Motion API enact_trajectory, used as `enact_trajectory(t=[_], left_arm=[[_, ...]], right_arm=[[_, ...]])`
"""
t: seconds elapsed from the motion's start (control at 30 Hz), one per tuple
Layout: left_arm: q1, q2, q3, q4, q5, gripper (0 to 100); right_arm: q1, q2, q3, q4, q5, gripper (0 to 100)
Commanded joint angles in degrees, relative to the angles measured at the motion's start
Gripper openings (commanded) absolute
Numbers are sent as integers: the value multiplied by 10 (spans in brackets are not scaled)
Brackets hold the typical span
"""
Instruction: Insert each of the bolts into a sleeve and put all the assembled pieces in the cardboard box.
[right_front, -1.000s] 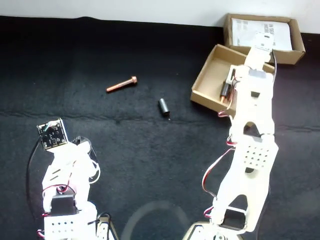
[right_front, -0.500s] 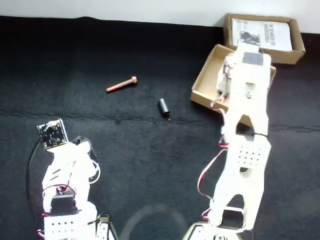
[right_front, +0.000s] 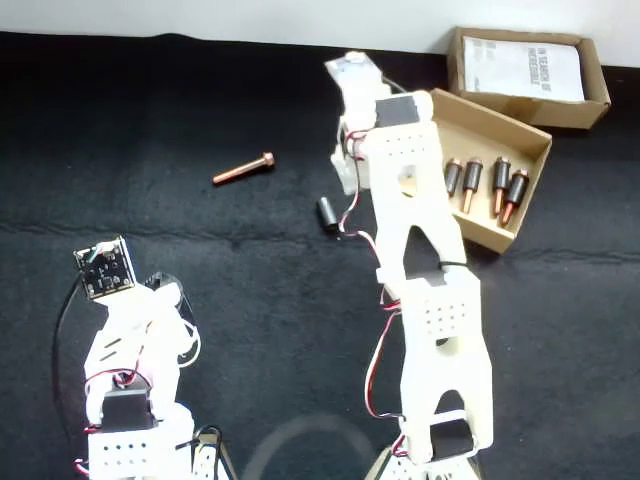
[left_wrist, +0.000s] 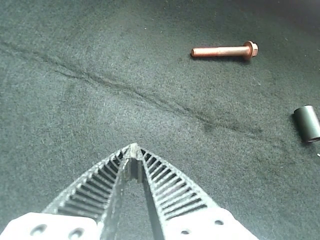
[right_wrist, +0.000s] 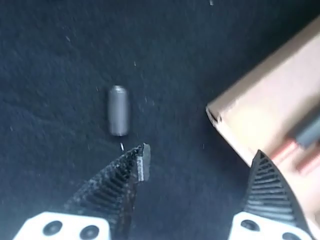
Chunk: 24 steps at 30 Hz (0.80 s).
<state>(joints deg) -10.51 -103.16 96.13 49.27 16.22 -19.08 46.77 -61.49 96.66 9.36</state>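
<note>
Right gripper (right_wrist: 201, 154) fingers spread wide above mat, between sleeve (right_wrist: 118, 110) and cardboard box (right_wrist: 270, 85). Left gripper (left_wrist: 134, 149) fingers pressed together, holding nothing. Risk: fingertip nudging the sleeve, lying on its side, so likely to roll. High view counts four assembled pieces (right_front: 485, 185) in box, blurred in right wrist view. Left wrist view adds loose bolt (left_wrist: 224, 50), apart from sleeve.

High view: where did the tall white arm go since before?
The right arm swung off the open cardboard box toward the short dark metal sleeve, uncovering four sleeved copper bolts inside. Its tool is open near the sleeve. The loose copper bolt, sleeve and left arm stayed put.
</note>
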Motion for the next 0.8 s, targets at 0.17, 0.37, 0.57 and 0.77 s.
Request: enact_trajectory(t=[0.17,0.37,0.57,0.77], left_arm=[[-5,0,10,-2,-4,12],[-5,0,10,-2,-4,13],[-5,0,10,-2,-4,13],[-5,0,10,-3,-4,13]], right_arm=[[-38,54,-9,-24,4,289],[-76,79,-10,-49,4,289],[-87,83,-3,-83,4,289],[-87,138,-7,-108,4,289]])
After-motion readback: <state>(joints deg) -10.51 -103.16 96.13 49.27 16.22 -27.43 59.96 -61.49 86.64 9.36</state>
